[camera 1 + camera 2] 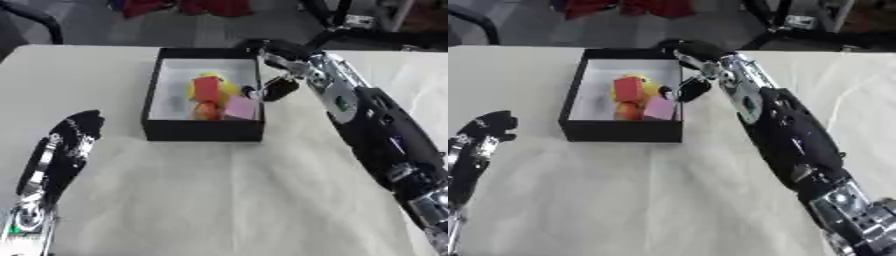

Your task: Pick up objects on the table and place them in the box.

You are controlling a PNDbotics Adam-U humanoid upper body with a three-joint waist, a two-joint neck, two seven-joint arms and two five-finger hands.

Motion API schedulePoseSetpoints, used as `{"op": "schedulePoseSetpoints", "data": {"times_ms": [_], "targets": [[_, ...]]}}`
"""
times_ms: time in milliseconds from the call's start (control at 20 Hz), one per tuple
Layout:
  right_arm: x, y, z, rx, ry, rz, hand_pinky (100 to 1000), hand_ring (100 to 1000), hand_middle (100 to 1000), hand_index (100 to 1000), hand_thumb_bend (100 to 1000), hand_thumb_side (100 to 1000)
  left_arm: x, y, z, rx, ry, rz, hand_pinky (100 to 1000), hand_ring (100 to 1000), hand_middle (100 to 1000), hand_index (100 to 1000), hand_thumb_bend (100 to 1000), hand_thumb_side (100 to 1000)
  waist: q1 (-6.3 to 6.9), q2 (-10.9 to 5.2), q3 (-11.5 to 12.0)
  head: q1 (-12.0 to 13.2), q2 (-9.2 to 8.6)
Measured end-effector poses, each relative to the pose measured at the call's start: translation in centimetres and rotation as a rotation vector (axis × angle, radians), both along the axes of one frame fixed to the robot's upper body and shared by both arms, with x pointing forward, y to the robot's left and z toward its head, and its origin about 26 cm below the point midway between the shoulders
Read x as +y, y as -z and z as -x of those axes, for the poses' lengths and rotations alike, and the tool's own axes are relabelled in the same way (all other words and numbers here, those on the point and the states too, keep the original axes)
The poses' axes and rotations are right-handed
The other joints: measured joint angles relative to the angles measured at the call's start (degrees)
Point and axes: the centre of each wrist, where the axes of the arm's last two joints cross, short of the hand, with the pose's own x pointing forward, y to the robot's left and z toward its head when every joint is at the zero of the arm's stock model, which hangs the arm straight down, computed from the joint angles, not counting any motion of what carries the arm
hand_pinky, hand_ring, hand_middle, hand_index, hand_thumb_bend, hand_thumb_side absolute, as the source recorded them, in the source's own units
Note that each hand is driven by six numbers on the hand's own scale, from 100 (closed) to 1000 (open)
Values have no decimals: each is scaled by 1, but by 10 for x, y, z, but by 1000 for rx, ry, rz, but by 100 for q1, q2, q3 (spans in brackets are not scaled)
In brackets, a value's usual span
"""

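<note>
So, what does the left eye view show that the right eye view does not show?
Only the left eye view shows the whole left forearm down to the bottom edge. Only the right eye view shows more table to the right of the right arm. Both show the black box holding red, yellow, orange and pink objects, the right hand at its right wall, and the left hand resting left.

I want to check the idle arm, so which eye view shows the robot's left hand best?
The left eye view: the left hand sits well inside the picture with its forearm in sight. In the right eye view it lies near the left edge, forearm partly cut off.
</note>
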Motion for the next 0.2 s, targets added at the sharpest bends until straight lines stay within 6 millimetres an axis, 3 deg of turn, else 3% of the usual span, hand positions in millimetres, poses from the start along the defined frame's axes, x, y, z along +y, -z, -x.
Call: {"op": "schedulePoseSetpoints", "data": {"times_ms": [100, 200], "targets": [[-4, -2, 4, -10, -9, -30, 916, 868, 934, 993, 212, 304, 1, 2, 1, 5, -4, -1, 783, 801, 704, 816, 286, 723, -2, -1, -55, 38, 0], [-14, -6, 13, -32, -17, -82, 904, 845, 901, 972, 162, 385, 3, 3, 2, 11, -12, -5, 783, 801, 704, 816, 285, 724, -5, -1, -129, 101, 0]]}}
